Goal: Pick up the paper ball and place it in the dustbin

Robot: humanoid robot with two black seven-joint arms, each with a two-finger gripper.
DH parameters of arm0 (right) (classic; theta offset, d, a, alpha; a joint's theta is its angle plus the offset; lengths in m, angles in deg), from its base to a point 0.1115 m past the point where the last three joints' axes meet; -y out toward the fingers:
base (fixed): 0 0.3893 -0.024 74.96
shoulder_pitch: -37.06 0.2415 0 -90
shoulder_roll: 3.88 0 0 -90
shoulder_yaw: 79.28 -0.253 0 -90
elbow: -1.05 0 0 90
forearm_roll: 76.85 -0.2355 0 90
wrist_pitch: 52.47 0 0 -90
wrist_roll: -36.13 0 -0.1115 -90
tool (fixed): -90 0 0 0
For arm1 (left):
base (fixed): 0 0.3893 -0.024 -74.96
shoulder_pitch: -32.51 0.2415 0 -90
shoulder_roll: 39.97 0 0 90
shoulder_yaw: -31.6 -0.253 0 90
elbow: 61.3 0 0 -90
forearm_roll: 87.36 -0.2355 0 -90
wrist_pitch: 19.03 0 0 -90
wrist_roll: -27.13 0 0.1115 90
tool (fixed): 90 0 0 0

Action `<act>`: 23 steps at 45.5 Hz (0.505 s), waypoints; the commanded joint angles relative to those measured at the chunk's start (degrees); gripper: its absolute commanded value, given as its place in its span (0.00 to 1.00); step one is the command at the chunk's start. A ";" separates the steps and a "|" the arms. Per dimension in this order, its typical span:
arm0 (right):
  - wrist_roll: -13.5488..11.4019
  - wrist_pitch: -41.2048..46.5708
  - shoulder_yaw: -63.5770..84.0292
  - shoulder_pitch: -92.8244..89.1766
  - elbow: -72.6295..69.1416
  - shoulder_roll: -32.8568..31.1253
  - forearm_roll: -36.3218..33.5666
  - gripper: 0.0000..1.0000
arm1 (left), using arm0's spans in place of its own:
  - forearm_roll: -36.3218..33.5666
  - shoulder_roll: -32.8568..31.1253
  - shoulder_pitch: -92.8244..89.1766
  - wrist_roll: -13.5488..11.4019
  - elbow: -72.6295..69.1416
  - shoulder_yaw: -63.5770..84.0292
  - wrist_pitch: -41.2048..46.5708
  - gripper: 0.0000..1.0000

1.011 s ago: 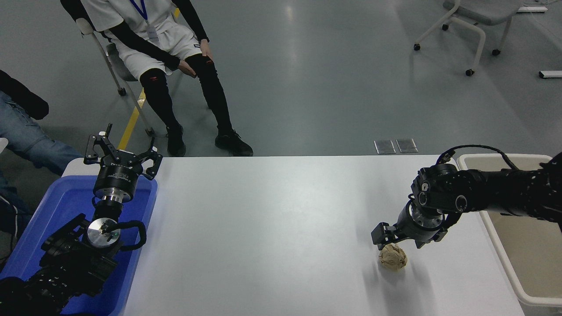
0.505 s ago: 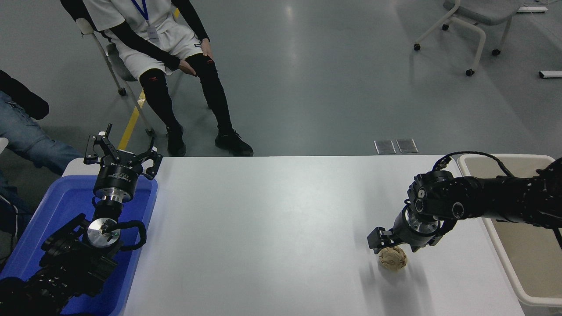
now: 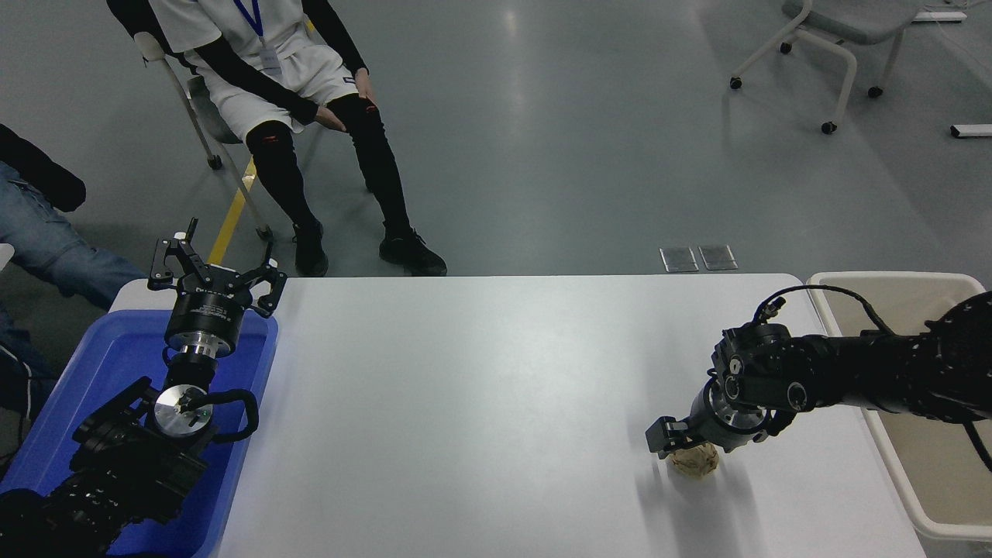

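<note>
We find the paper ball (image 3: 695,460) on the white table (image 3: 480,403), toward its four o'clock corner; our right gripper (image 3: 686,448) sits directly atop it, fingers spread astride, not yet pinching; the dustbin (image 3: 891,449) lies at three o'clock, near; our left gripper (image 3: 213,271) is parked spread over the blue tray (image 3: 93,364), well apart.

Black jointed arms (image 3: 852,372), silver wrist collars, looping black cables.
</note>
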 commanded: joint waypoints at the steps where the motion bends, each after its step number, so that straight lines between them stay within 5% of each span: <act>1: 0.01 -0.66 0.27 -0.74 0.50 -0.37 2.17 1.00 | 0.00 0.00 0.00 0.00 0.00 0.00 0.00 0.99; 23: 0.01 0.13 0.27 -0.74 -0.46 -1.16 1.90 1.00 | 0.00 0.00 0.00 0.09 0.00 0.00 0.00 0.99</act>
